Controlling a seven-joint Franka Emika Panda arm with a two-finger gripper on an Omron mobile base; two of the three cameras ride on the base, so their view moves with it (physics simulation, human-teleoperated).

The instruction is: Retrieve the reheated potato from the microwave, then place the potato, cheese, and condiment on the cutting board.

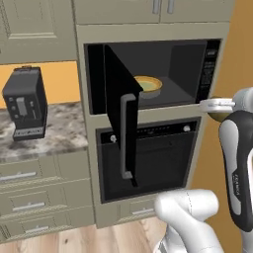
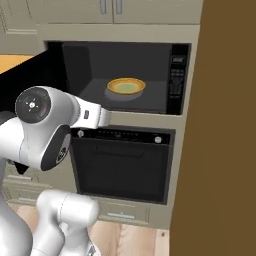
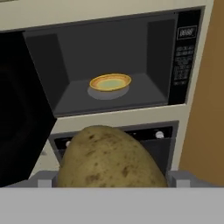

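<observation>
The potato [image 3: 109,157], a speckled olive-brown oval, sits between my gripper's [image 3: 111,180] two fingers, held in the air in front of the microwave [image 3: 70,48]. In the left base view the gripper [image 1: 217,105] is at the right edge, level with the microwave's lower lip, and a bit of the potato [image 1: 216,116] shows beneath it. The microwave [image 1: 197,64] stands with its black door [image 1: 121,99] swung out to the left. Inside it lies an empty yellow bowl [image 3: 110,82]. The cheese, condiment and cutting board are out of view.
A black oven [image 1: 158,158] with a horizontal handle sits under the microwave. A black appliance [image 1: 25,104] stands on the marble counter [image 1: 59,133] to the left. A brown wall panel [image 2: 225,125] rises close on the right. The open door juts out toward me.
</observation>
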